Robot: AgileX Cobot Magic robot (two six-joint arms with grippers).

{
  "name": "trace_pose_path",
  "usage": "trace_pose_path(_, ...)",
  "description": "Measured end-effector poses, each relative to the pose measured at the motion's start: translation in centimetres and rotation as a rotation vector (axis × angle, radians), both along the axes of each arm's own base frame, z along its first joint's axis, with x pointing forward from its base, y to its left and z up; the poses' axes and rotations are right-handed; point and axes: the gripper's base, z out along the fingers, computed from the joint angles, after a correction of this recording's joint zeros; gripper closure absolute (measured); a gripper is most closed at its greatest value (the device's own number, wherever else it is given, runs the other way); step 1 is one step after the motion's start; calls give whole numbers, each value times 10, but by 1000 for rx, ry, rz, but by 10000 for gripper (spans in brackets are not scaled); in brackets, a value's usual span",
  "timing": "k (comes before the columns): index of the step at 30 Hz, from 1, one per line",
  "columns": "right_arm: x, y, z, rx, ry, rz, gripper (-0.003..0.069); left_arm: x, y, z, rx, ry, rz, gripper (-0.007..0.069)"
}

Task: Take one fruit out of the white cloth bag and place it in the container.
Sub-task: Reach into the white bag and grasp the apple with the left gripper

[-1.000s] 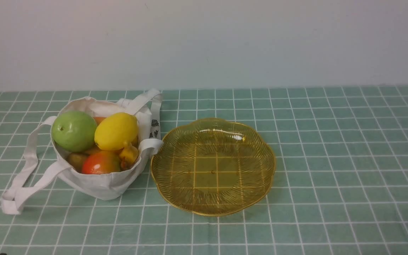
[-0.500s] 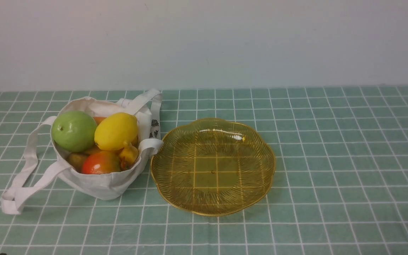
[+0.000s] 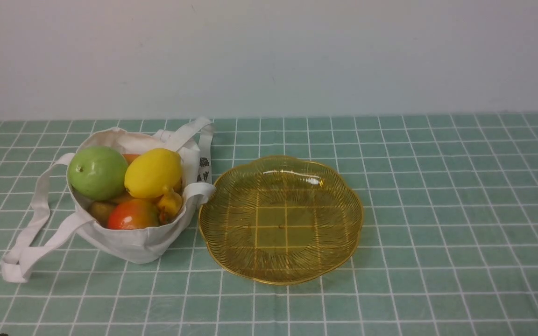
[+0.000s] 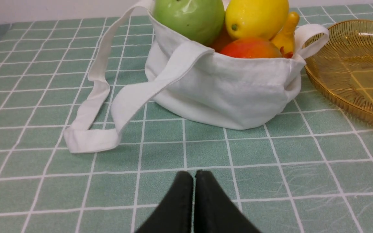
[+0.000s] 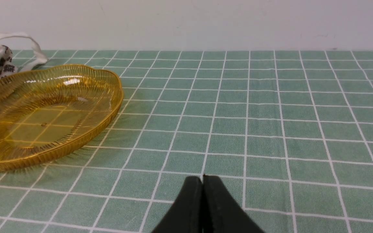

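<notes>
Nearest, the black left pincer [image 4: 193, 176] and black right pincer [image 5: 202, 181] sit with tips pressed together, holding nothing. Beyond them on the green-checked desk [image 3: 437, 210] stands the off-white cloth tote bag [image 3: 129, 240]. The glossy round light-green apple [image 3: 97, 172] tops its far-left corner. The scalloped amber transparent dish [image 3: 280, 263] lies just right of the bag.

A plain off-white wall [image 3: 269, 56] rises behind the far edge of a sage-green tablecloth [image 3: 437, 210] — matte, evenly lit. The cloth is printed with thin white lines forming a grid of squares.
</notes>
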Motion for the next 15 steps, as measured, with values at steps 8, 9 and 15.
trace_pose_path(8,0,0,0,0,0,0,674,0,0,0,0,0,0,632)
trace_pose_path(9,0,0,0,0,0,0,674,0,0,0,0,0,0,632)
trace_pose_path(15,0,0,0,0,0,0,674,0,-2,0,-109,5,10,632)
